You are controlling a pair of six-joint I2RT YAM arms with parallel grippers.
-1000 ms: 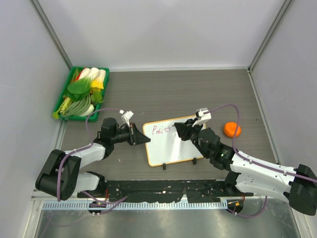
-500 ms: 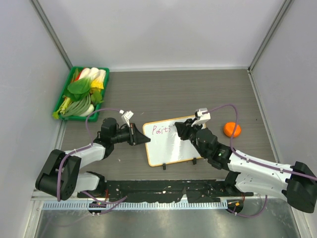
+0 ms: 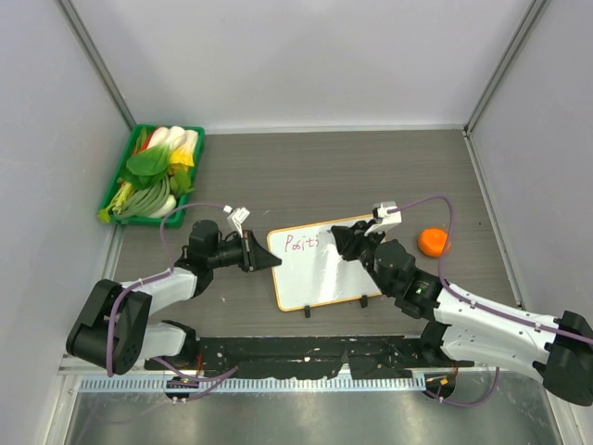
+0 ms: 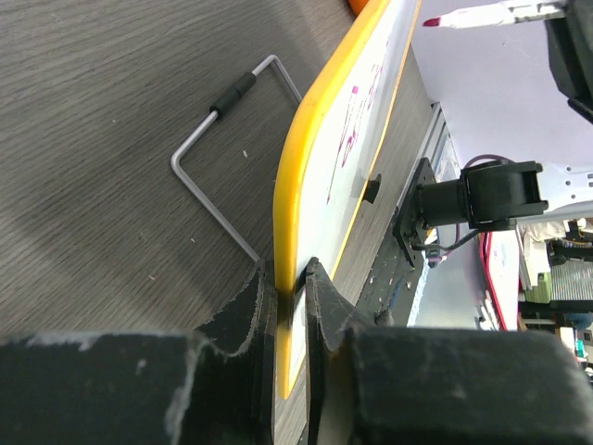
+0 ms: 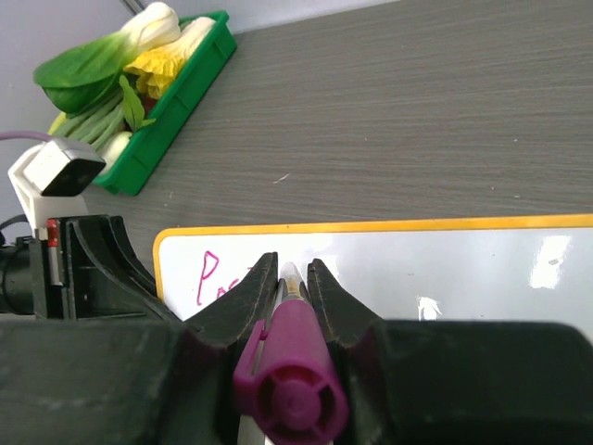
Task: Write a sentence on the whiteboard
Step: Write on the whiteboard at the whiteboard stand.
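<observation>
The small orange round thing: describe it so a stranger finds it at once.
Start at the orange-framed whiteboard in the middle of the dark table. Look right, past the right gripper and its pen: the small orange round thing sits alone. It is the only round, loose item; the vegetables lie in a green tray far left.

Dark wood-grain table with green vegetable tray, whiteboard and, possibly, an orange fruit.

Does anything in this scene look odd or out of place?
Nothing looks spilled or broken. The whiteboard sits slightly askew on the table, its left edge pinched in the left gripper. An orange round thing sits right of it, unrelated to writing.
</observation>
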